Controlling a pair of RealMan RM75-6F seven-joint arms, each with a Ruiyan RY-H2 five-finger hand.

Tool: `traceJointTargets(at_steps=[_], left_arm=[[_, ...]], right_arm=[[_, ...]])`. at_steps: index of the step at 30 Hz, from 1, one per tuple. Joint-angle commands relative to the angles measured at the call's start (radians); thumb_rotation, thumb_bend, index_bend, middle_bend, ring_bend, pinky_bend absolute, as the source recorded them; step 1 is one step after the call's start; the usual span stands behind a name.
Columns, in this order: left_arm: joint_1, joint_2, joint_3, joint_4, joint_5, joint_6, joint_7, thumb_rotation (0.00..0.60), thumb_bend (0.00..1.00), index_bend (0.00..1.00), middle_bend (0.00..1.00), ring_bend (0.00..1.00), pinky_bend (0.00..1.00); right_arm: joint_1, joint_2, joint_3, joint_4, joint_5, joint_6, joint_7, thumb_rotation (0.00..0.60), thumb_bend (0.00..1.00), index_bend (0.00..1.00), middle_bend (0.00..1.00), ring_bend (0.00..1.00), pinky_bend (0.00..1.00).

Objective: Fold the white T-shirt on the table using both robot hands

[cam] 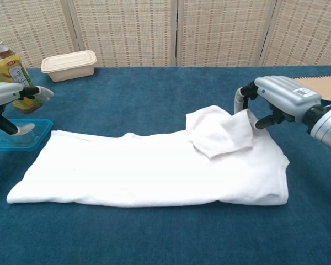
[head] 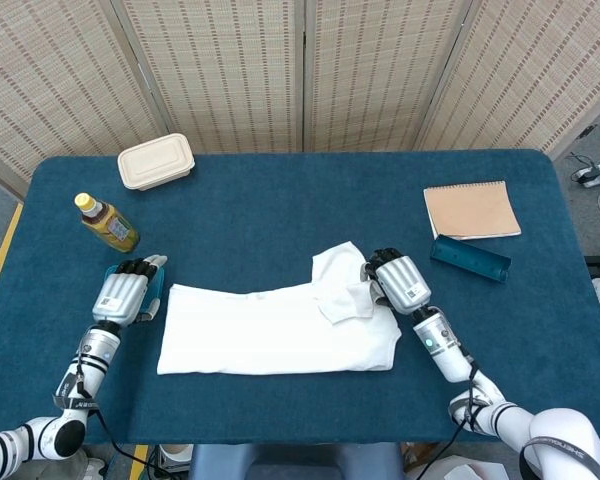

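Note:
The white T-shirt (head: 280, 330) lies flat and folded lengthwise on the blue table (head: 280, 215); it also shows in the chest view (cam: 149, 171). Its right sleeve (cam: 223, 135) is turned over onto the body. My right hand (head: 398, 280) (cam: 281, 96) pinches that sleeve's outer corner between thumb and fingers, just above the cloth. My left hand (head: 125, 295) (cam: 8, 96) hovers off the shirt's left edge with its fingers stretched out and holds nothing.
A teal lid (cam: 16, 135) lies under my left hand. A tea bottle (head: 107, 223) and a beige food box (head: 156, 161) stand at the back left. On the right are a brown notebook (head: 471, 209) and a teal case (head: 469, 258).

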Motion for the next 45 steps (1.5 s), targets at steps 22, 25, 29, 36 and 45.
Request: traceJointTargets(at_steps=[22, 25, 29, 36, 45], left_arm=[[0.021, 0.011, 0.009, -0.008, 0.001, -0.002, -0.026, 0.600, 0.44, 0.02, 0.10, 0.10, 0.09], [0.023, 0.012, 0.008, -0.008, 0.000, -0.002, -0.027, 0.600, 0.44, 0.02, 0.09, 0.10, 0.09], [0.024, 0.012, 0.006, -0.009, 0.002, 0.002, -0.032, 0.600, 0.44, 0.02, 0.09, 0.10, 0.09], [0.028, 0.017, 0.002, -0.018, 0.010, 0.012, -0.038, 0.600, 0.44, 0.02, 0.09, 0.10, 0.09], [0.037, 0.037, -0.007, -0.047, 0.023, 0.025, -0.065, 0.600, 0.44, 0.02, 0.09, 0.10, 0.09]], right_arm=[[0.049, -0.137, 0.008, 0.263, 0.048, -0.031, 0.119, 0.600, 0.51, 0.88, 0.55, 0.31, 0.29], [0.052, -0.140, 0.002, 0.267, 0.057, -0.073, 0.111, 0.600, 0.47, 0.82, 0.49, 0.31, 0.27], [0.059, -0.125, 0.009, 0.233, 0.083, -0.145, 0.082, 0.600, 0.25, 0.39, 0.30, 0.20, 0.16], [0.065, -0.052, 0.030, 0.101, 0.108, -0.161, 0.019, 0.600, 0.11, 0.00, 0.10, 0.08, 0.07], [0.034, 0.110, -0.009, -0.132, 0.056, -0.087, -0.032, 0.600, 0.11, 0.00, 0.10, 0.07, 0.06]])
